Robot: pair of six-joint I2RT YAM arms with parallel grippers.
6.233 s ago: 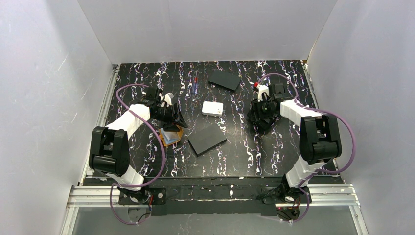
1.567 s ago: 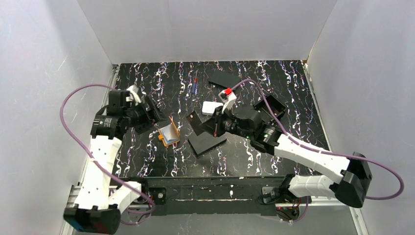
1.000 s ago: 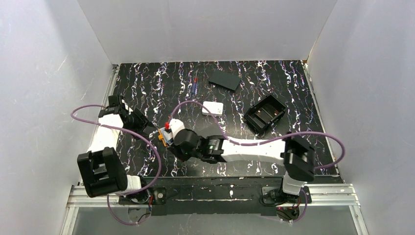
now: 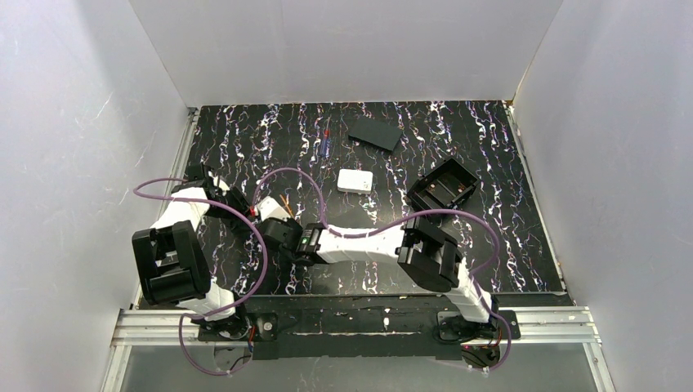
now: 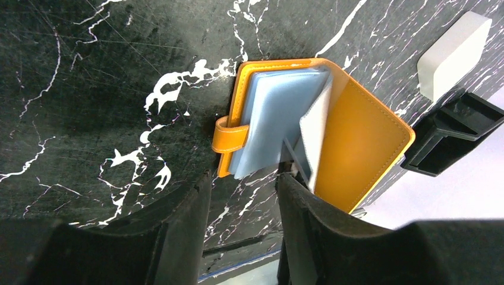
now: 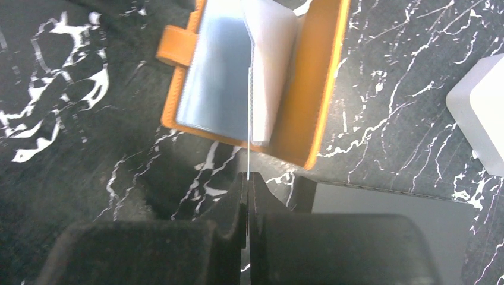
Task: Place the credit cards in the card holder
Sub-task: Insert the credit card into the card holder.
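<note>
The orange card holder (image 5: 362, 139) lies open on the black marble table, its pale blue sleeves (image 6: 217, 83) fanned up and its clasp tab (image 5: 229, 135) on the left. My right gripper (image 6: 248, 178) is shut on a credit card (image 6: 247, 119), seen edge-on as a thin line, whose far end stands among the sleeves. My left gripper (image 5: 241, 184) is open at the holder's near edge with only bare table between its fingers; its right finger (image 5: 309, 219) is near the cover. From above, only an orange sliver of the card holder (image 4: 283, 201) shows beside the right wrist.
A flat black rectangle (image 6: 380, 205) lies close beside the holder. A white box (image 4: 355, 180) and a black compartment tray (image 4: 442, 184) sit mid-table. Another flat black rectangle (image 4: 374, 132) and a pen (image 4: 326, 143) lie at the back. White walls enclose the table.
The right arm has reached across to the left and brought its card down into the open holder. The left gripper's jaws have narrowed and it has drawn slightly left.
</note>
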